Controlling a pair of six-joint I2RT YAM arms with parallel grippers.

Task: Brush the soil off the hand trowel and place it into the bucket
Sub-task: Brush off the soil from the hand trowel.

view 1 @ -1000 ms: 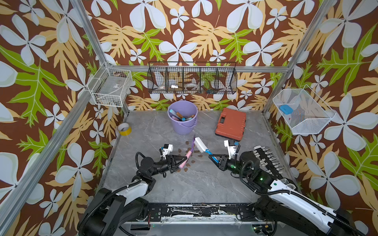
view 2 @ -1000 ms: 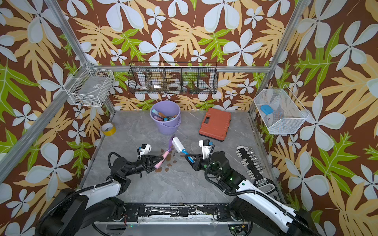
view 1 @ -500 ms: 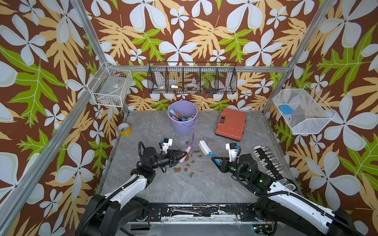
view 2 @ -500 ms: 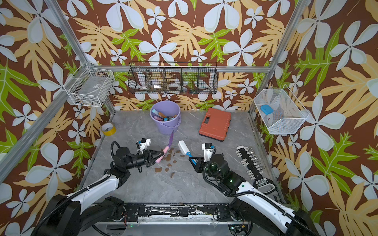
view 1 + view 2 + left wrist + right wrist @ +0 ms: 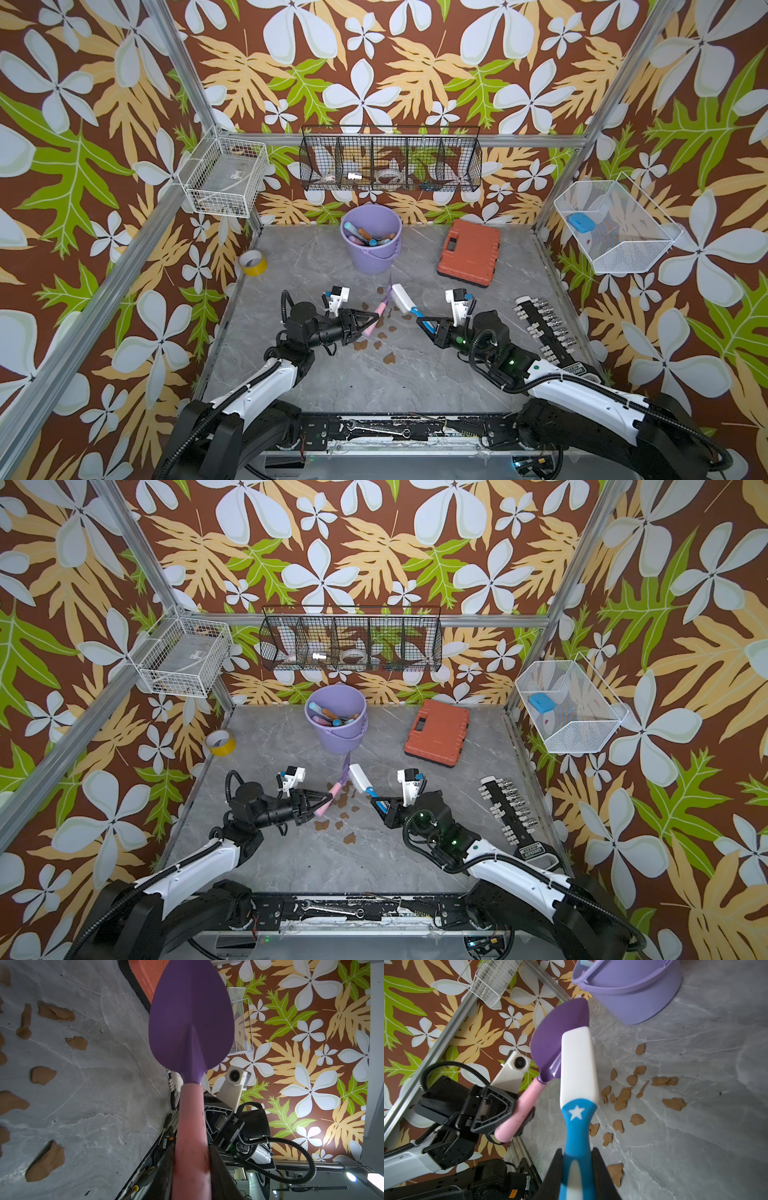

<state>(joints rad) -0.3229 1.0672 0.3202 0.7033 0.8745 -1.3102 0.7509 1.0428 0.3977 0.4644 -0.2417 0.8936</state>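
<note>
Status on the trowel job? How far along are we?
Done: soil lies scattered on the table, and the trowel shows a clean blade in both wrist views, though the brush hides part of it.
In hand: left gripper shut on the trowel's pink handle, right gripper shut on the brush, its head beside the blade.
Left: put the trowel into the bucket at the back.

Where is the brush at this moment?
In both top views the brush is held in the right gripper, near the middle of the table, in front of the bucket, its white head right beside the blade of the trowel.
</note>
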